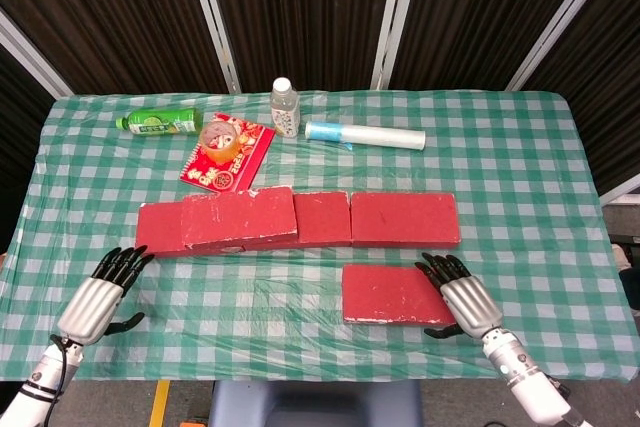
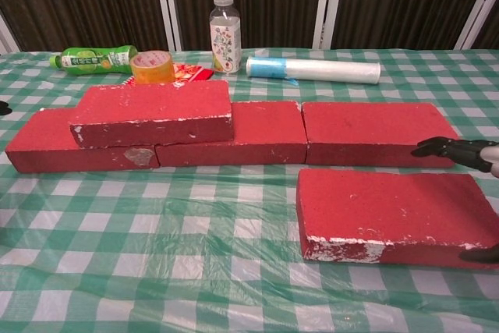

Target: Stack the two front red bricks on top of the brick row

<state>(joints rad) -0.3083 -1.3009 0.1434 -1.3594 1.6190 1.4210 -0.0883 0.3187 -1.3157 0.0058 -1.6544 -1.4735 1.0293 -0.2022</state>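
Surface (image 1: 560, 147) carries a green-and-white checked cloth. A row (image 1: 400, 217) of 3 red bricks lies across its middle, ends touching. 1 stacked brick (image 1: 240, 219) rests on top of the row's left part, overlapping the left and middle bricks, slightly askew. 1 front brick (image 1: 398, 293) lies flat on the surface just in front of the row's right brick, apart from it.

Right hand (image 1: 462, 299) is at the front brick's right end: fingers (image 2: 437, 146) extended above the end, thumb low at its front right corner. Cannot tell if they touch; the brick is flat on the surface, not gripped. Left hand (image 1: 97, 293) hovers at the near left, fingertips close to the row's left end, fingers straight and slightly spread, holding nothing.

Behind the row: plastic roll (image 1: 365, 135), green bottle (image 1: 158, 121), red packet (image 1: 225, 153), clear bottle (image 1: 284, 107), tape roll (image 2: 153, 66) on the packet.
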